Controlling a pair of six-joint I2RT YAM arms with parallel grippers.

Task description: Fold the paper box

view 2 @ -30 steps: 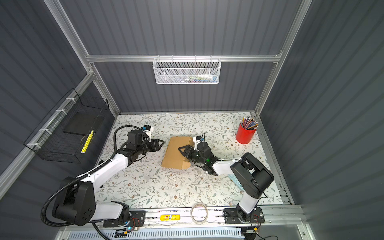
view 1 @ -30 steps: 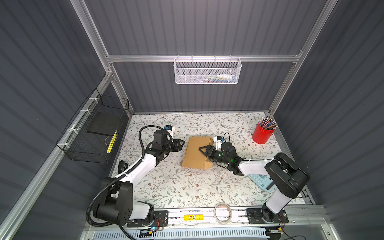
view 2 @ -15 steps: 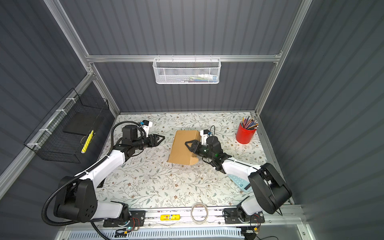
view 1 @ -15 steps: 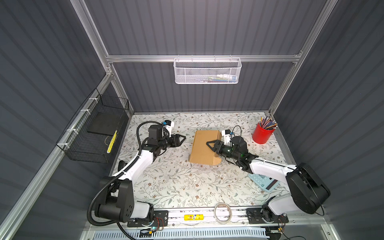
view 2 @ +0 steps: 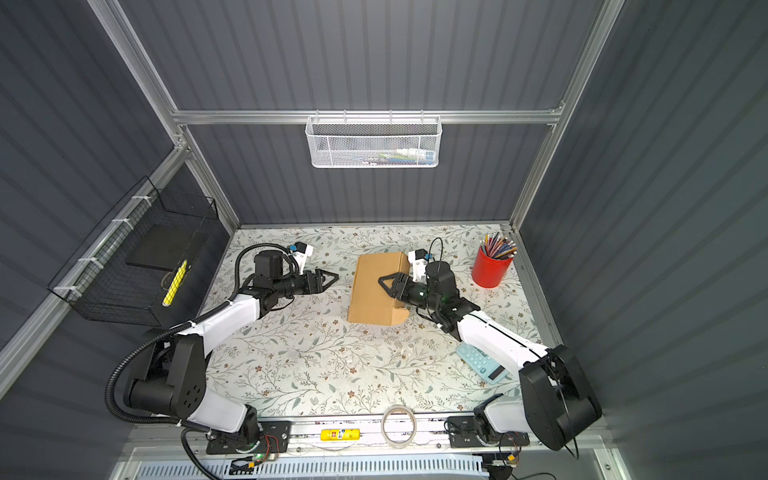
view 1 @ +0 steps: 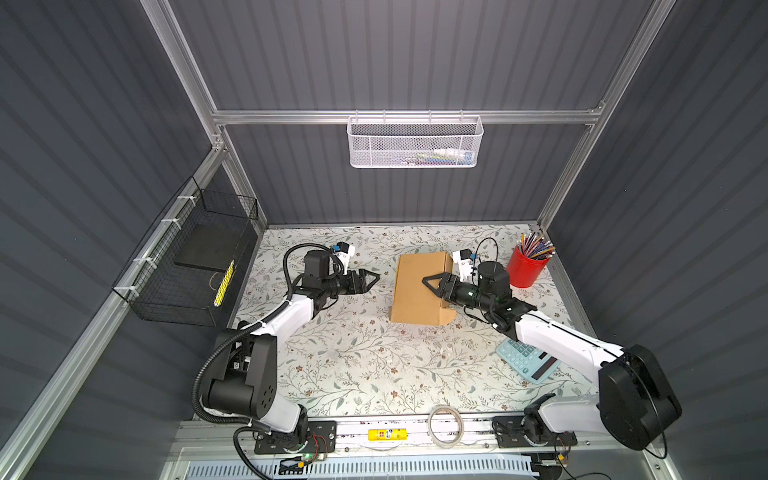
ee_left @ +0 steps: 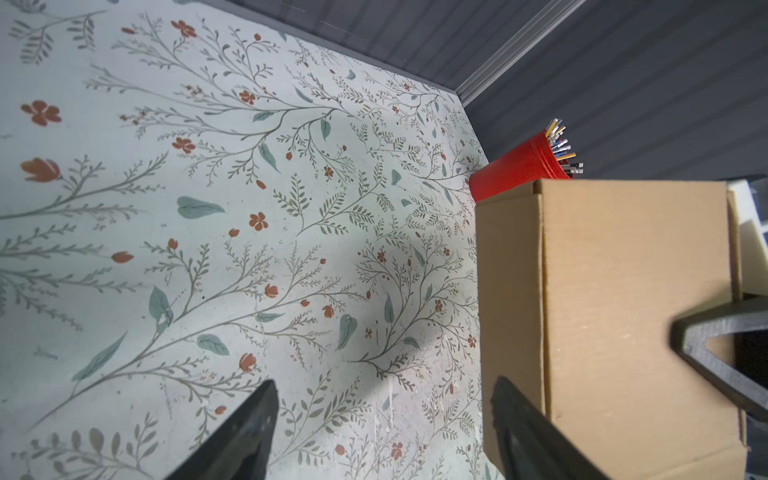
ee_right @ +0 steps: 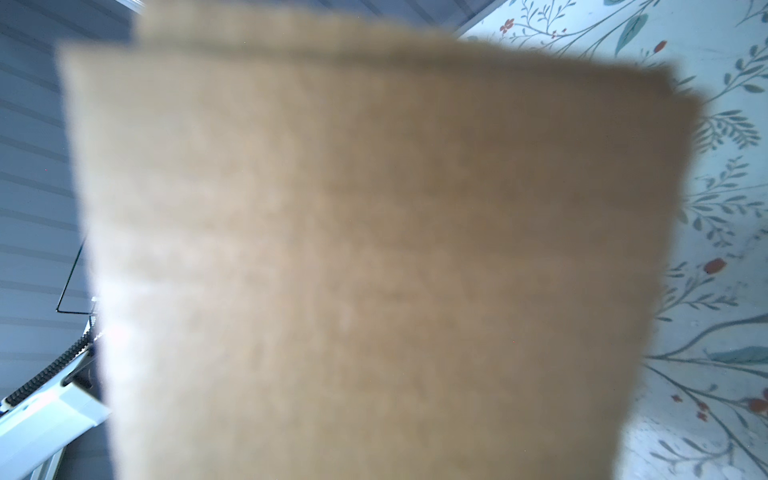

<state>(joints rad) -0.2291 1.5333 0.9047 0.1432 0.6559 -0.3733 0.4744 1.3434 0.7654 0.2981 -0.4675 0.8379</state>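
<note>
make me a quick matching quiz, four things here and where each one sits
Things:
1 box
2 pencil cup
3 calculator
4 tape roll

Places:
a on the front rail
b middle of the table
c far right corner
d near right side

Pairs: 1-b; 2-c; 3-d; 4-a
</note>
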